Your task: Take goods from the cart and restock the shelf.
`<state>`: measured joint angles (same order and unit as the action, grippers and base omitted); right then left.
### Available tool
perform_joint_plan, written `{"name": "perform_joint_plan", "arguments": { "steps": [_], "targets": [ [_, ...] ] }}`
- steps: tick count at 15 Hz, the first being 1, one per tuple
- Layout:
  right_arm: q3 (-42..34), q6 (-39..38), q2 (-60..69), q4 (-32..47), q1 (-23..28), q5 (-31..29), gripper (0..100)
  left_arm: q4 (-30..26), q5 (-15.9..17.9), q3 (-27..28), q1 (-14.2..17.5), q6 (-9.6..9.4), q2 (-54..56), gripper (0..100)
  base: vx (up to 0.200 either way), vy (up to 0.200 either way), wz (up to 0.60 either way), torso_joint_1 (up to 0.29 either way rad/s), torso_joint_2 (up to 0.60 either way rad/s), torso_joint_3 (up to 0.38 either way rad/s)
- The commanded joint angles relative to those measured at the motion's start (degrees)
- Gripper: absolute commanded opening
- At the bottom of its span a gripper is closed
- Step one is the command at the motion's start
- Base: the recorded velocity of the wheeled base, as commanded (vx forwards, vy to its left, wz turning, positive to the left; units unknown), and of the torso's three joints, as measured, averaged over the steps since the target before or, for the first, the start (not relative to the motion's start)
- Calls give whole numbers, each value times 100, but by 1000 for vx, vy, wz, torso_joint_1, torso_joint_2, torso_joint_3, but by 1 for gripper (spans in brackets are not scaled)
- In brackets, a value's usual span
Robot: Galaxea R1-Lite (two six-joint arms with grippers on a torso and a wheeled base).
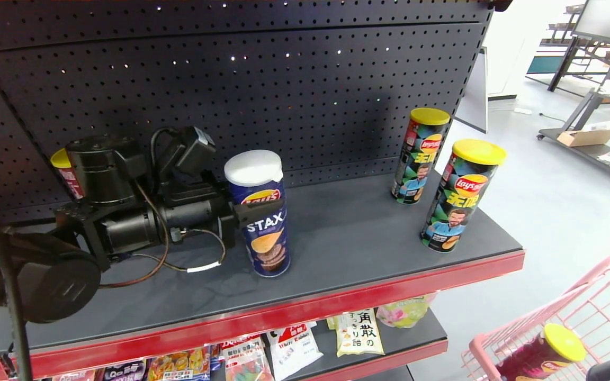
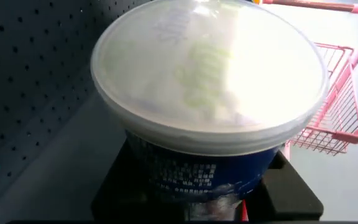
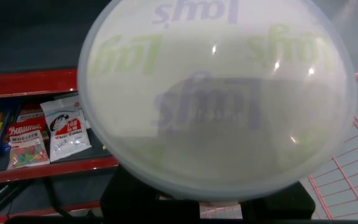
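On the upper shelf (image 1: 363, 233), left of middle: one blue can (image 1: 268, 248) of crisps with a white lid, upright, its base on the dark grey board. Left gripper (image 1: 257, 211) is clamped round the can's upper body from the left side, one black finger crossing the front of the label.

Right end of the same shelf: two green cans with yellow lids, both upright, free of either gripper. Rear green can (image 1: 421, 156) stands close to the pegboard (image 1: 231, 79); front green can (image 1: 461, 198) stands nearer the red front edge, just beside the first and apart from it.

Far left, behind the left arm: one red can (image 1: 66, 174) with a yellow lid, mostly hidden.

Beside the cart: right gripper (image 3: 207, 205) holds a second can, the clear-lidded can (image 3: 216, 99), with black fingers on either side below the lid. The lid faces the wrist camera; the can's body cannot be made out.

Lower right: pink wire cart (image 1: 591, 296), holding one maroon can (image 1: 540, 354) with a yellow lid, lying tilted.

Lower shelf: assorted snack packets (image 1: 294, 346), lying along the front.
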<state>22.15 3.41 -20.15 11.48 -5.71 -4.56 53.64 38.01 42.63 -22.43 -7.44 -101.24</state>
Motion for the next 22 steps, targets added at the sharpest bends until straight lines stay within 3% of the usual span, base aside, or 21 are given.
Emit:
{"name": "perform_joint_plan", "arguments": {
  "steps": [1, 3, 9, 22],
  "targets": [
    [9, 1, -24, 3, -1, -1, 0, 103, 5, -203, -95, 128, -71, 0, 0, 0, 0, 0, 0, 0],
    [17, 1, -24, 3, -10, -1, 0, 103, 13, -211, -156, 243, -45, 0, 0, 0, 0, 0, 0, 0],
    [53, 1, -50, 3, -10, -1, 0, 226, 154, -510, -156, 216, 8, 0, 0, 0, 0, 0, 0, 0],
    [53, 1, -77, 3, -10, 8, 0, 367, 101, -747, -165, 199, 26, 0, 0, 0, 0, 0, 0, 0]
  ]
}}
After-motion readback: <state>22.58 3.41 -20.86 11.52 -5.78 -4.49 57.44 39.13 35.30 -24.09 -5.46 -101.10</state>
